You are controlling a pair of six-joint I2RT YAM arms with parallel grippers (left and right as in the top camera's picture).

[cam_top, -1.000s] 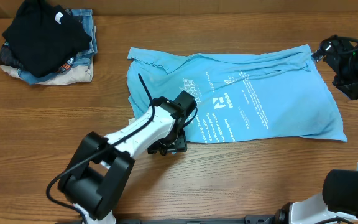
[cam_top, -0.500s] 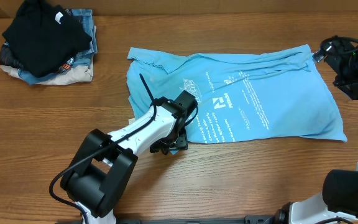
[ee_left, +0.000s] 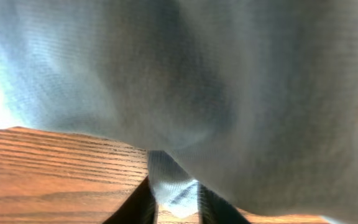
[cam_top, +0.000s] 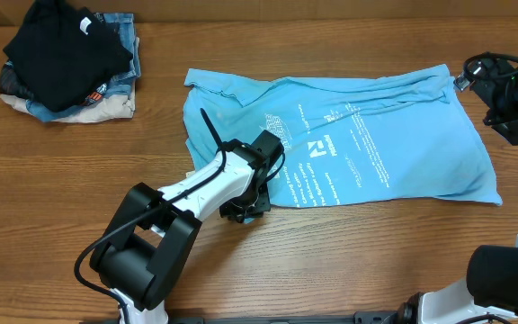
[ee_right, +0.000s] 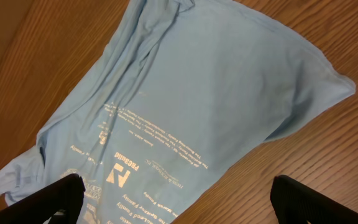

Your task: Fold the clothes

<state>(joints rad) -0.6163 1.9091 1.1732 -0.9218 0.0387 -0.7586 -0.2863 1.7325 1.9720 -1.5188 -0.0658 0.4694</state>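
Observation:
The clothes, a sky-blue T-shirt (cam_top: 376, 144), lie spread on the wooden table (cam_top: 61, 180) with white lettering facing up. My left gripper (cam_top: 245, 209) is at the shirt's front-left hem. In the left wrist view its dark fingers (ee_left: 135, 208) pinch a fold of blue fabric (ee_left: 173, 183), and the left gripper (ee_left: 174, 208) is shut on it just above the wood. The rest of that view is filled by blurred cloth (ee_left: 229, 81). My right gripper (cam_top: 502, 99) hangs above the shirt's right end. The right gripper (ee_right: 188, 205) is open and holds nothing, with the shirt (ee_right: 197, 93) below it.
A pile of folded denim and beige clothes (cam_top: 106, 99) topped by a black garment (cam_top: 61, 49) sits at the back left corner. Bare wood (cam_top: 376, 252) runs along the front of the table.
The left gripper's jaws have closed on the shirt's front-left hem, and the gripper has edged slightly left. The right arm has not moved.

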